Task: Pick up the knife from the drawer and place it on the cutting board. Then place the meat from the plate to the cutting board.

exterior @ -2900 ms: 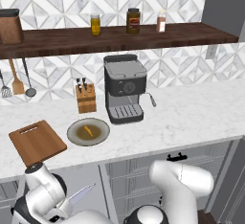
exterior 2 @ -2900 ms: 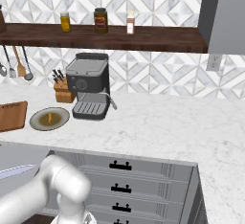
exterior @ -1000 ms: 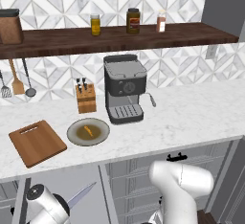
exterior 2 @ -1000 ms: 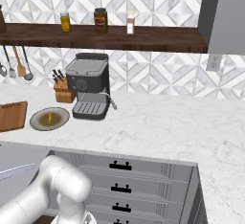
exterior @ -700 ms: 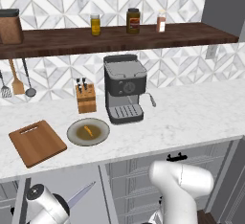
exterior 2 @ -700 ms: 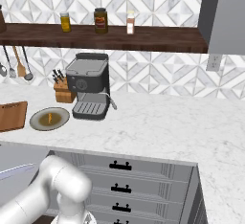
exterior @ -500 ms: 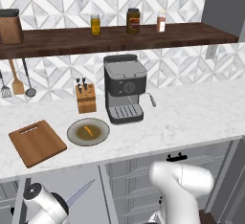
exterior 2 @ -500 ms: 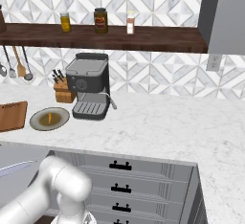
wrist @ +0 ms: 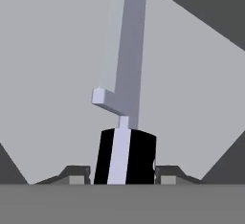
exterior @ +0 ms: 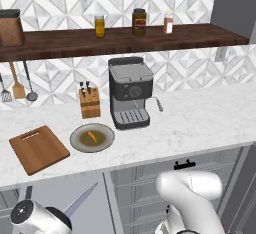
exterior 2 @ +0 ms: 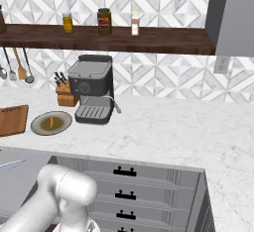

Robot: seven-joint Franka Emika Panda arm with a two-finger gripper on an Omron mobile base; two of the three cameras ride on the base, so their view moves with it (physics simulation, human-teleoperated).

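Compared with a moment ago: knife [exterior: 80,201] risen a little higher from the drawer [exterior: 95,213], blade pointing up and to the right in the left base view; counter things unchanged. In the right base view, blade tip [exterior 2: 11,165] just visible at the far left edge, above the grey drawer interior.

Gripper [wrist: 123,174] closed on the black handle of the knife, one finger tip on each side of it in the hand view, blade running straight away from the hand. Held by the handle end probably so that the blade stays free and can be laid flat afterwards.

Cutting board [exterior: 39,149] lying flat on the left part of the counter, slot handle toward the far side, nothing on it yet. Plate [exterior: 92,138] just beside it on the right, not touching as far as can be seen, with the small orange meat [exterior: 92,137] in its middle. Knife block [exterior: 90,103] and coffee machine [exterior: 130,99] standing farther back, well apart from the board.

Judgement: first step half done, knife lifted but not yet carried over the counter edge to the board. Meat transfer not begun.
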